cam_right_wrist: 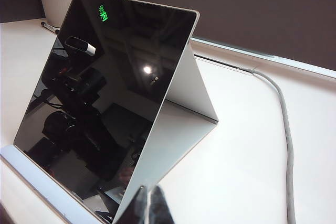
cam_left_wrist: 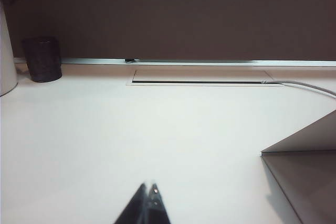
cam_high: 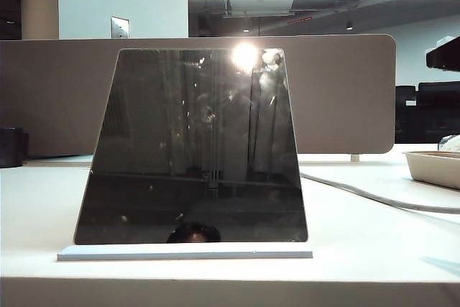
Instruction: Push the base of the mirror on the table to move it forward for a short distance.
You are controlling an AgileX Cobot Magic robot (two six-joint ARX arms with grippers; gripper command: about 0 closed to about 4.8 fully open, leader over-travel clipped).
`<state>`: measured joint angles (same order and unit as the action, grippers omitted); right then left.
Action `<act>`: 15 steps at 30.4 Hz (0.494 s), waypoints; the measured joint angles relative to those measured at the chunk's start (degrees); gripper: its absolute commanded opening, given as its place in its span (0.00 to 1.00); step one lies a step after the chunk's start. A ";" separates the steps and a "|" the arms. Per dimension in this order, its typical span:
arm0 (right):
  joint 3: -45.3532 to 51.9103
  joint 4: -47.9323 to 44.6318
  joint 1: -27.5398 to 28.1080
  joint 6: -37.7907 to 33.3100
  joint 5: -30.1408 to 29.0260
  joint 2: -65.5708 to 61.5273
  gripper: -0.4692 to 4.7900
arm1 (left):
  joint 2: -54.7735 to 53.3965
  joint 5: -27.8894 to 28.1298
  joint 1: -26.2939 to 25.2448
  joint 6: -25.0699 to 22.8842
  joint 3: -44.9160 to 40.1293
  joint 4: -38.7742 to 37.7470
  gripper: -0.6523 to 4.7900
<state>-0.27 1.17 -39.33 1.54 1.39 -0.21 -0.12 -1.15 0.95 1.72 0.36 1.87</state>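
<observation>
While my left gripper (cam_left_wrist: 149, 195) hangs well above the bare table (cam_left_wrist: 157, 129) to the left of the mirror, its fingertips look pressed together, jaws closed on nothing. Next comes the mirror (cam_high: 190, 145), tilted back near the table's front edge, standing on its base (cam_high: 185, 251). My right gripper (cam_right_wrist: 148, 203) is in the air well to the right of the mirror; its tips seem shut too, though little of them shows. A grey cable (cam_right_wrist: 283, 124) trails further right.
</observation>
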 measured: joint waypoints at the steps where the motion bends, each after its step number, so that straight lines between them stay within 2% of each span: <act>1: 0.00 0.00 0.00 0.00 0.00 0.00 0.13 | 0.00 0.00 0.00 0.00 0.00 0.00 0.12; 6: 0.00 0.00 0.00 0.00 0.00 0.00 0.13 | 0.00 0.02 0.00 -1.07 0.04 0.02 0.12; 8: 0.00 0.00 0.00 0.00 -0.02 0.00 0.13 | -0.04 0.11 0.33 0.22 0.55 0.20 0.12; 10: 0.00 0.00 0.00 0.00 0.00 0.00 0.13 | -0.17 0.44 2.62 2.82 2.05 2.38 0.12; 15: 0.00 -0.02 0.00 0.00 0.00 0.00 0.13 | -2.49 1.84 9.40 4.37 11.61 10.23 0.12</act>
<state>-0.27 1.15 -39.33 1.54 1.39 -0.21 -2.61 0.69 10.35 6.09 11.97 12.10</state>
